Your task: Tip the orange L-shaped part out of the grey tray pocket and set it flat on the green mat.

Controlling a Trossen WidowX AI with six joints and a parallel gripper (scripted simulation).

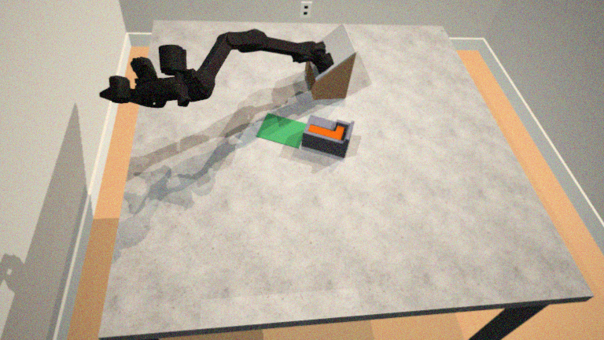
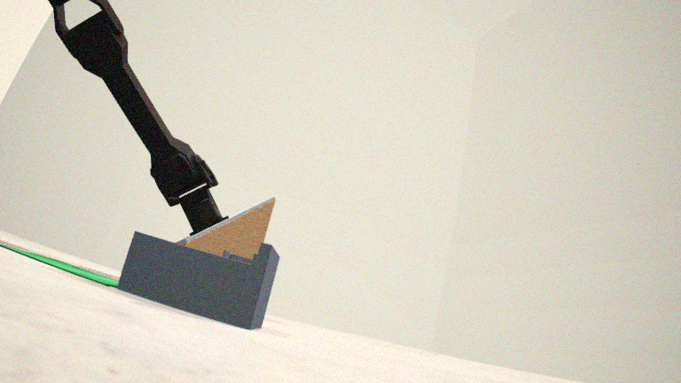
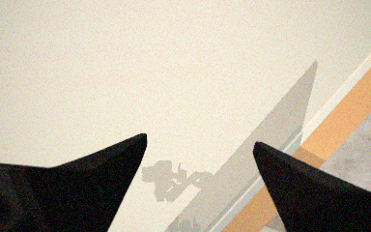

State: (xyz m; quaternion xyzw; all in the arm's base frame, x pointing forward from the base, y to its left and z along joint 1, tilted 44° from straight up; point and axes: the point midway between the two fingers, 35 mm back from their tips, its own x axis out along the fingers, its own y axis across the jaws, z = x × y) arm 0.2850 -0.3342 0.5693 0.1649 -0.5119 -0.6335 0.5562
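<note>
The orange L-shaped part [image 1: 327, 132] lies level in the pocket of the grey tray [image 1: 324, 145] [image 2: 191, 278], its L-shaped end at the right in the top view; the tray wall hides it in the exterior view. The green mat [image 1: 282, 130] [image 2: 70, 268] lies against the tray's left side, with nothing on it. My gripper [image 3: 199, 142] [image 2: 209, 225] is open, its two fingers wide apart with nothing between them. It is well to the left of the tray, up in the air near the table's left edge, away from the part. The wedge is far from the fingertips in the top view.
The wedge-shaped block [image 1: 336, 82] [image 2: 233, 233] with brown sides and a pale sloped face stands on the table [image 1: 356, 229] behind the tray. The wrist view shows a pale wall with shadows, an orange floor strip and a bit of table, not the tray or part.
</note>
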